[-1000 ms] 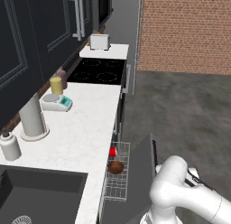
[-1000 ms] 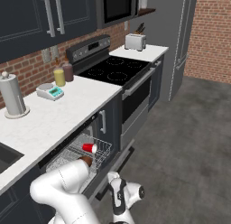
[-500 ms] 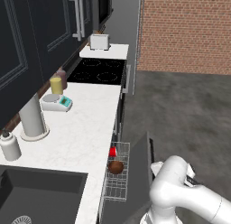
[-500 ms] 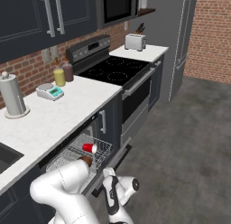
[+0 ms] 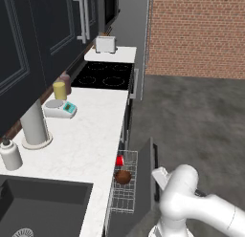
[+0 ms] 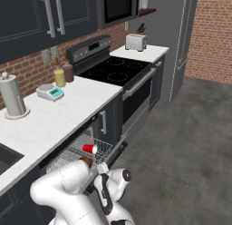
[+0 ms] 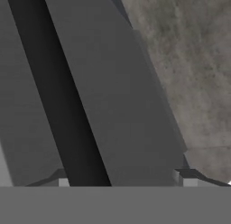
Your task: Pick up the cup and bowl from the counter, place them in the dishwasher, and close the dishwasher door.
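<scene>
Tool wide apart; cup, bowl in dishwasher rack.

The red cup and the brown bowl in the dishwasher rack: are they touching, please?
No. In the left base view the cup sits just behind the bowl on the rack, and a small gap shows between them.

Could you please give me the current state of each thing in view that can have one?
cup: lying on its side in the rack.
bowl: in the rack, beside the cup.
dishwasher rack: pulled out.
dishwasher door: open, partly raised.
pincer: open, empty, close against the door.
stove: oven door shut.
upper cabinets: shut.
</scene>
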